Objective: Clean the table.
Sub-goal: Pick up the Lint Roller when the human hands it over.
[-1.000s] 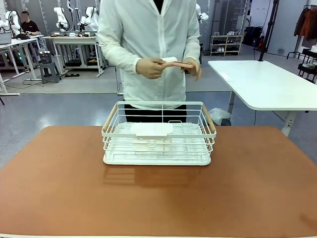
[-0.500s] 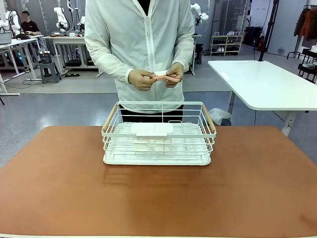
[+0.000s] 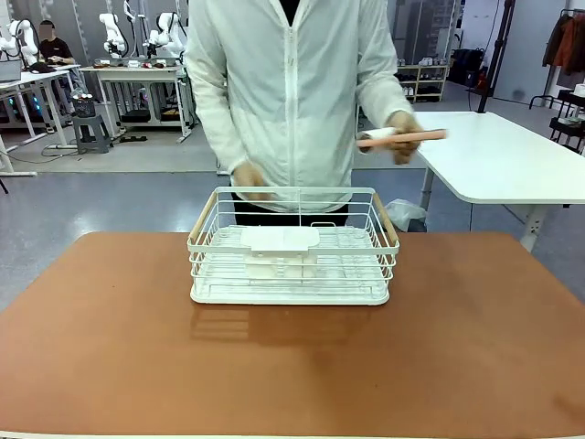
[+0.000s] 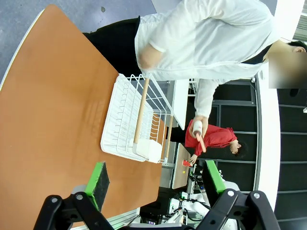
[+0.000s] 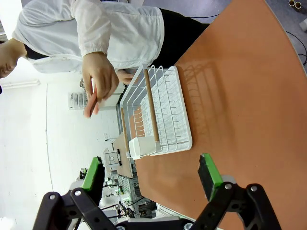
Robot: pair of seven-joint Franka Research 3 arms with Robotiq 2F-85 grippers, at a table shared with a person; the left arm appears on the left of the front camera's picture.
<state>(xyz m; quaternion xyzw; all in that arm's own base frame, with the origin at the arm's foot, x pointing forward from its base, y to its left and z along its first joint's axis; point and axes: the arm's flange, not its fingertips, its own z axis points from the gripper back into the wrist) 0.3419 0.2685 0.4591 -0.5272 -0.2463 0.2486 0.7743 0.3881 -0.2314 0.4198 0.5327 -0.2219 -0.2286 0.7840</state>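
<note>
At the left, the left gripper (image 4: 156, 182) hangs above the near part of the table (image 3: 292, 366), its green pads (image 4: 98, 184) spread wide with nothing between them. The table is a broad, matte terracotta top with a thin pale edge. It fills the near half of the front view and runs from the left side to the right.

On the far left of the room stand white work tables (image 3: 137, 69) on a grey floor (image 3: 110, 197), with a grey stool (image 3: 89, 128) beside them.

A white wire dish rack (image 3: 293, 247) with two wooden side handles sits on the far middle of the table. No print on it can be read.

Behind the rack stands a person in a white zipped jacket (image 3: 292, 91). One hand (image 3: 249, 174) is low, at the rack's far rim. The other hand (image 3: 402, 133) is raised to the right and holds a salmon-pink stick with a white end (image 3: 416, 137).

Farther right are a white-topped table (image 3: 498, 155), shelving (image 3: 416, 82) behind it, and clothes on a rail (image 3: 567, 41).

The right gripper (image 5: 151, 176) also stands wide and empty above the table.
</note>
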